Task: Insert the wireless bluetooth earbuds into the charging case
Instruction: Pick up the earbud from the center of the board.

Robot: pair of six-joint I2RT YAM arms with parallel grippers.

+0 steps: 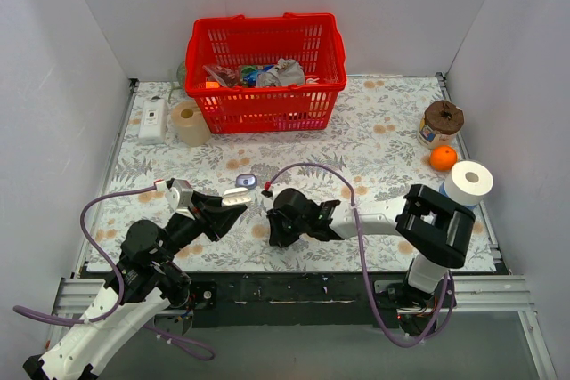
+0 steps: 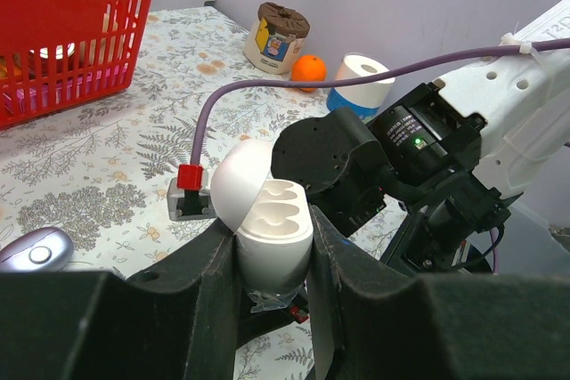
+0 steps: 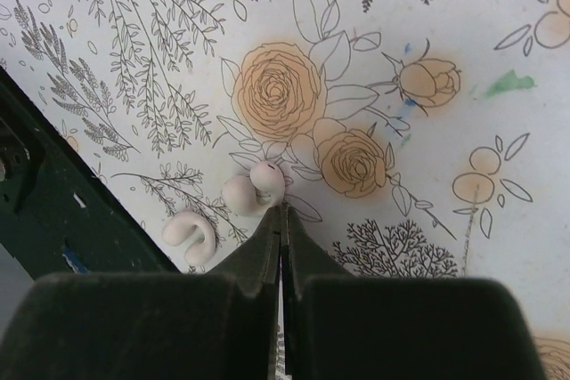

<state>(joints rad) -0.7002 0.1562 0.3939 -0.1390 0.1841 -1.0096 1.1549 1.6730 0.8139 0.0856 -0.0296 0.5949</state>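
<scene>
1. Nearest the arm bases, two small, pale pinkish-white, curled earbuds (image 3: 254, 186) are seen lying on the bench (image 3: 401, 51), which is covered with a white floral-printed cloth. They are set just beside each other, close to the bench's dark front edge.
2. The right hand (image 3: 282, 220) is pointed down at the bench with its fingers clenched tight together and nothing gripped between them. Its tip is placed right by the earbud farther from the edge; whether it touches cannot be told.
3. The left hand (image 2: 272, 260) is clenched around a glossy white, egg-shaped plastic charging case (image 2: 272, 220). The case is held upright with its lid hinged open, and a row of bare moulded hollows is exposed.
4. Just beyond the left hand, a small lavender pebble-shaped object (image 1: 247, 181) with a round grey spot is seen on the bench, apart from both hands.
5. Along the right side, a white paper roll (image 1: 468, 182), an orange fruit (image 1: 443, 157) and a brown-lidded jar (image 1: 441, 122) are lined up.
6. At the far end, a red plastic basket (image 1: 263, 22) filled with mixed items is placed, with a cream-coloured roll (image 1: 189, 122) beside its left wall.
</scene>
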